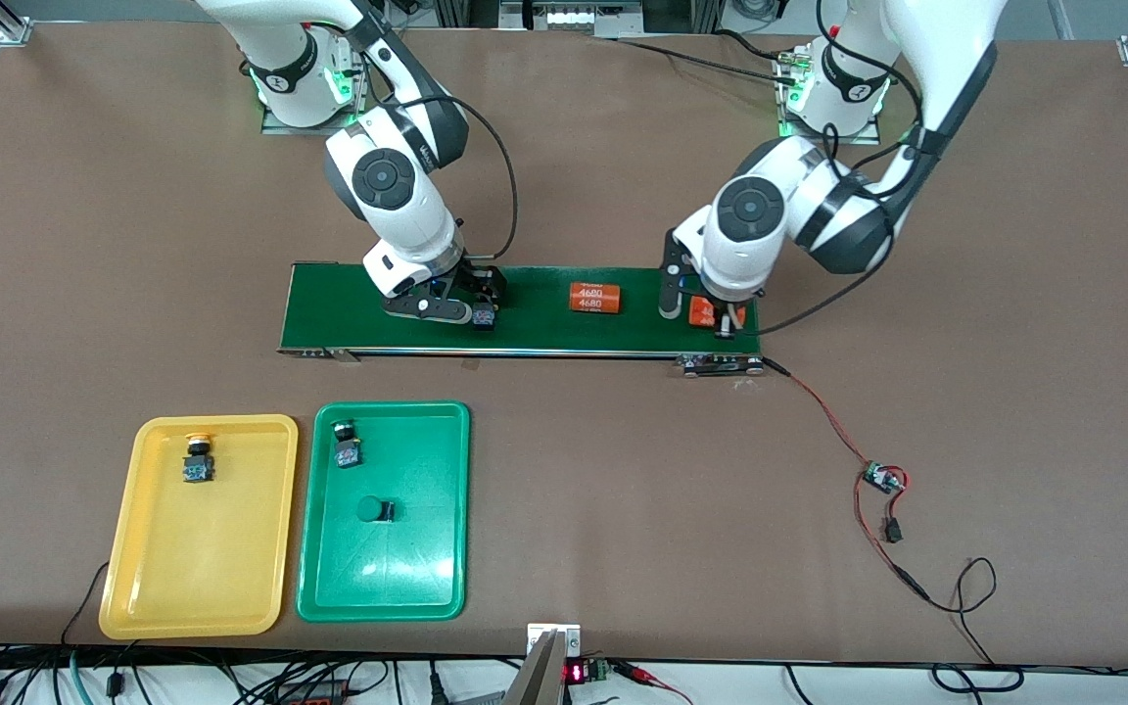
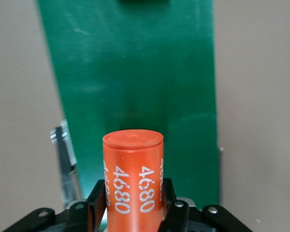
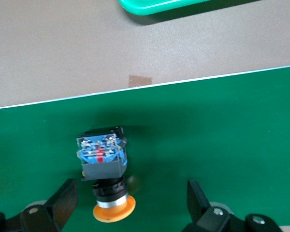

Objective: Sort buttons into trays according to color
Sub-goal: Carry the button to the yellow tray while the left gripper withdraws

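A button (image 3: 104,164) with a yellow-orange cap lies on its side on the conveyor belt (image 3: 222,125). My right gripper (image 3: 130,200) is open around it, one finger on each side, not touching; in the front view the same button (image 1: 484,315) lies under this gripper (image 1: 461,311). The yellow tray (image 1: 192,558) holds one yellow-capped button (image 1: 198,460). Two green-capped buttons (image 1: 347,446) (image 1: 375,509) lie in the green tray (image 1: 398,578). My left gripper (image 2: 133,205) is shut on an orange "4680" cylinder (image 2: 133,164), just over the belt's end nearest the left arm (image 1: 711,315).
A second orange "4680" cylinder (image 1: 593,297) lies mid-belt on the dark green conveyor (image 1: 544,333). A small circuit board (image 1: 882,480) on red wires sits on the table toward the left arm's end. Both trays lie nearer the front camera than the belt.
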Action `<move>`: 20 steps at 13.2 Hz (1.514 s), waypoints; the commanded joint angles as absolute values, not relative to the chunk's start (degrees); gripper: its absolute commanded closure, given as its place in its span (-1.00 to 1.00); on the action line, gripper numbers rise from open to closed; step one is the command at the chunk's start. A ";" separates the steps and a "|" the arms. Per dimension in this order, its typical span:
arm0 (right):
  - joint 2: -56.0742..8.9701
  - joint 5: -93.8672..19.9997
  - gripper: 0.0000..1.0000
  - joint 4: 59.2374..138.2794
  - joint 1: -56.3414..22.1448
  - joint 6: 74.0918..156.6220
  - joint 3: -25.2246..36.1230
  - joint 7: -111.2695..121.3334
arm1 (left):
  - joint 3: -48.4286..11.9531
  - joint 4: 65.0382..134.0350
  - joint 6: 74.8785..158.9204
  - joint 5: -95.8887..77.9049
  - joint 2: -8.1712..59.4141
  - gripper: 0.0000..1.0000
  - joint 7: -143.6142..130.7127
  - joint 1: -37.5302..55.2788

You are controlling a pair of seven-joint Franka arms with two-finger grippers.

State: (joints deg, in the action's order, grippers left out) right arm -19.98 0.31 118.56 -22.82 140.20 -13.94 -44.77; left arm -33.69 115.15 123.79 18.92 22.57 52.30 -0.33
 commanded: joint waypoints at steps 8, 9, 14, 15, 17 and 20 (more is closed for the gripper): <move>-24.35 4.83 0.37 115.40 -22.85 140.54 -13.54 -45.70 | -34.37 116.02 123.49 11.00 22.86 -1.00 51.94 -1.23; -24.35 4.75 0.63 115.40 -22.59 140.45 -13.54 -45.88 | -34.37 115.58 123.49 10.73 21.46 -1.00 52.20 -1.67; -23.65 4.83 1.00 115.05 -21.63 140.19 -12.40 -44.48 | -25.16 109.88 123.49 9.32 17.58 -1.00 54.76 -7.47; -23.03 4.92 1.00 113.83 -20.40 138.79 -11.61 -43.34 | -22.27 108.21 123.40 9.32 17.75 -1.00 54.58 -7.38; -23.55 5.01 1.00 105.96 -15.50 129.60 -11.51 -34.51 | -16.99 105.31 123.66 8.01 19.06 -1.00 52.22 -7.29; -27.75 3.17 1.00 90.40 -4.95 115.61 -11.60 -13.96 | -12.31 99.86 123.57 5.89 20.56 -1.00 41.27 -6.94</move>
State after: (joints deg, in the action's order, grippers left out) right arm -23.65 4.43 100.66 -10.98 123.25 -10.57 -25.21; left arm -14.42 104.53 124.26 7.42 18.55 48.26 -8.42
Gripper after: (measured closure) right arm 0.590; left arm 0.000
